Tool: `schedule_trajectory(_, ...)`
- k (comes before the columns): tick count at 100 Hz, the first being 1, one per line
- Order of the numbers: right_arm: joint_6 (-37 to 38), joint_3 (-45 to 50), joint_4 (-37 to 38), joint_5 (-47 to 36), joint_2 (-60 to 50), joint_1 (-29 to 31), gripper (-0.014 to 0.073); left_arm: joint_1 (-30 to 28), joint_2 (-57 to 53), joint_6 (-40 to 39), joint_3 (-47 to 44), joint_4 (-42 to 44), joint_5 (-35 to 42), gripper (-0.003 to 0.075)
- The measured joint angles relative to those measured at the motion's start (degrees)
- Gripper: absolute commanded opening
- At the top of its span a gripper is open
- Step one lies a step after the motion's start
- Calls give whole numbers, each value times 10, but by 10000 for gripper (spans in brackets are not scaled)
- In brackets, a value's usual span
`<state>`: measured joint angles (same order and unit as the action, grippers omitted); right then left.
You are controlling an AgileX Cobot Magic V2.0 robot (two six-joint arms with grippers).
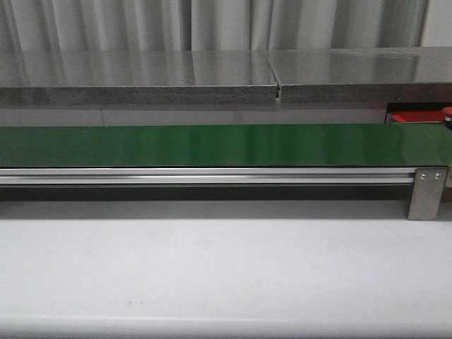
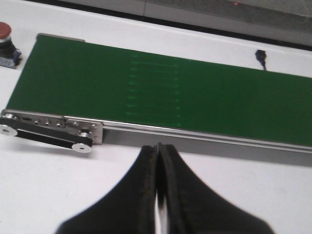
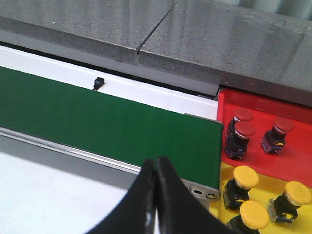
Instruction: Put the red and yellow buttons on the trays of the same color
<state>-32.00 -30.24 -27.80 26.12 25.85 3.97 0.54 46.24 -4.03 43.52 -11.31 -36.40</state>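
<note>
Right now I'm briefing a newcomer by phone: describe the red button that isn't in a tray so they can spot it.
Start at the long green belt and follow it to the end with the exposed silver rollers. Just past that end, on the white table, stands a lone red button with a rounded red cap on a dark body. Unlike the red buttons grouped in the red tray, it stands alone.

White table (image 1: 212, 275) carrying a long green conveyor belt (image 1: 212, 145); at the belt's end, red tray (image 3: 263, 109) beside yellow tray (image 3: 273, 187), both holding buttons.
</note>
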Motion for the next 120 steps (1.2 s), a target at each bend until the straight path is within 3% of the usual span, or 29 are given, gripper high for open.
schedule_trajectory(9, 0, 0, 0, 0, 0, 0, -118, -21, 56, -1, 34, 0, 1, 10)
schedule_trajectory(16, 0, 0, 0, 0, 0, 0, -118, -35, 101, -1, 61, 0, 2, 82)
schedule_trajectory(33, 0, 0, 0, 0, 0, 0, -118, -57, 194, 0, 118, 0, 14, 395)
schedule_trajectory(40, 0, 1, 0, 0, 0, 0, -118, -67, 228, 1, 140, 0, 15, 470)
schedule_trajectory(86, 0, 1, 0, 0, 0, 0, -118, -167, 449, 2, 349, -19, -74, 440)
schedule_trajectory(120, 0, 1, 0, 0, 0, 0, -118, -231, 587, -25, 480, -23, -91, 440)
